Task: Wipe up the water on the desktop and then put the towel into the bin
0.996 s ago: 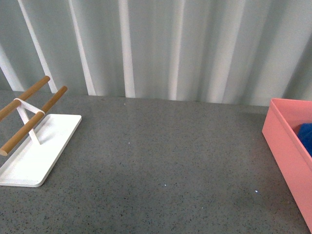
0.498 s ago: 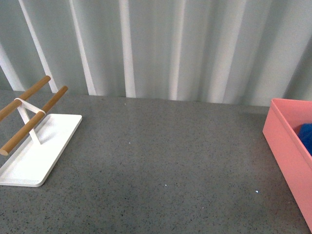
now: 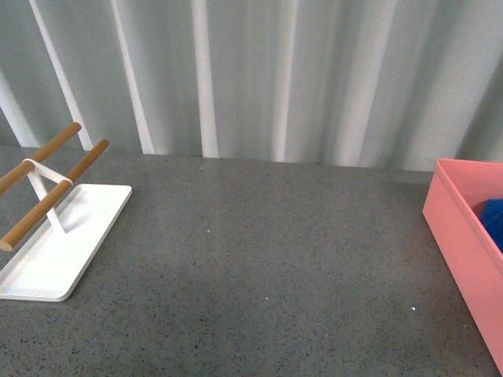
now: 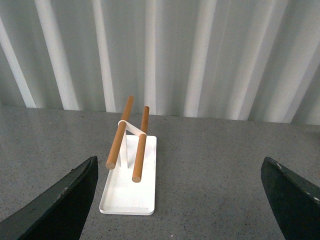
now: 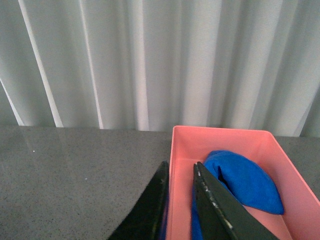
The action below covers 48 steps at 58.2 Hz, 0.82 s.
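Nothing is seen to have moved across the front views of the last second: rack, table and bin lie as they did, and neither arm enters that view.

At the far left, a white tray [image 3: 55, 251] is set on the dark grey speckled table [image 3: 267, 251], with two wooden rods [image 3: 55, 188] carried above it on a slim white support. The same rack is shown head-on in the left wrist view, its rods [image 4: 127, 140] pointing toward the camera over the tray [image 4: 127, 200]. The left gripper [image 4: 180, 200] is held above the table, its two dark fingers [image 4: 65, 205] seen at opposite edges of that picture and spread wide apart, with nothing between them.

The middle of the table is bare of objects; only a few tiny pale glints are seen on it. A pleated pale curtain [image 3: 259, 78] is hung behind the table's far edge.

At the right edge of the table the salmon-pink bin [image 3: 464, 243] is placed, and the blue towel [image 3: 493, 220] is seen lying inside it. In the right wrist view the towel [image 5: 245, 185] is bunched on the floor of the bin [image 5: 220, 137]. The right gripper [image 5: 180, 200] is held over the bin's near-left wall, its fingers [image 5: 215, 210] drawn almost together with a narrow gap left between them, and nothing is held in them.
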Available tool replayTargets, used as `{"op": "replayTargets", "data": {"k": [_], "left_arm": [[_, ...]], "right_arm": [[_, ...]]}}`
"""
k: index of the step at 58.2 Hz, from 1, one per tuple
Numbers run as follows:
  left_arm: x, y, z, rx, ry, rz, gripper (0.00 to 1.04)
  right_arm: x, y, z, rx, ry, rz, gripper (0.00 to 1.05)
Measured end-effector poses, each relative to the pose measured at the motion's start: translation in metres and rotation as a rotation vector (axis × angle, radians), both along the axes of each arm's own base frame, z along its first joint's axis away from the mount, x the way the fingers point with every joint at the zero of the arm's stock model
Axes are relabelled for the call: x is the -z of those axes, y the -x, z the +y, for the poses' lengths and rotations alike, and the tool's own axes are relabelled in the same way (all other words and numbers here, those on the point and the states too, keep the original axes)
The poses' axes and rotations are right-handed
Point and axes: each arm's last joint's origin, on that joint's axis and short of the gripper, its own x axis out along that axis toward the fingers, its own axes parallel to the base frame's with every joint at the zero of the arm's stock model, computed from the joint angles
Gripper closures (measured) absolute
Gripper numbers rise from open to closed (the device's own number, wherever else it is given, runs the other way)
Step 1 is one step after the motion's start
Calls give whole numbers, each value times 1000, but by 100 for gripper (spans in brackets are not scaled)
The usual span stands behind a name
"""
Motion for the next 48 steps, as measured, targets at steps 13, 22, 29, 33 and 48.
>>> {"op": "replayTargets", "data": {"k": [13, 22, 29, 33, 48], "left_arm": [[0, 0, 0, 0, 0, 0, 7], [0, 0, 0, 0, 0, 0, 7], [0, 0, 0, 0, 0, 0, 7], [0, 0, 0, 0, 0, 0, 7], [0, 0, 0, 0, 0, 0, 7]], "right_arm": [[0, 0, 0, 0, 0, 0, 41], [0, 0, 0, 0, 0, 0, 15], [0, 0, 0, 0, -1, 0, 7], [0, 0, 0, 0, -1, 0, 7], [0, 0, 0, 0, -1, 0, 7]]}}
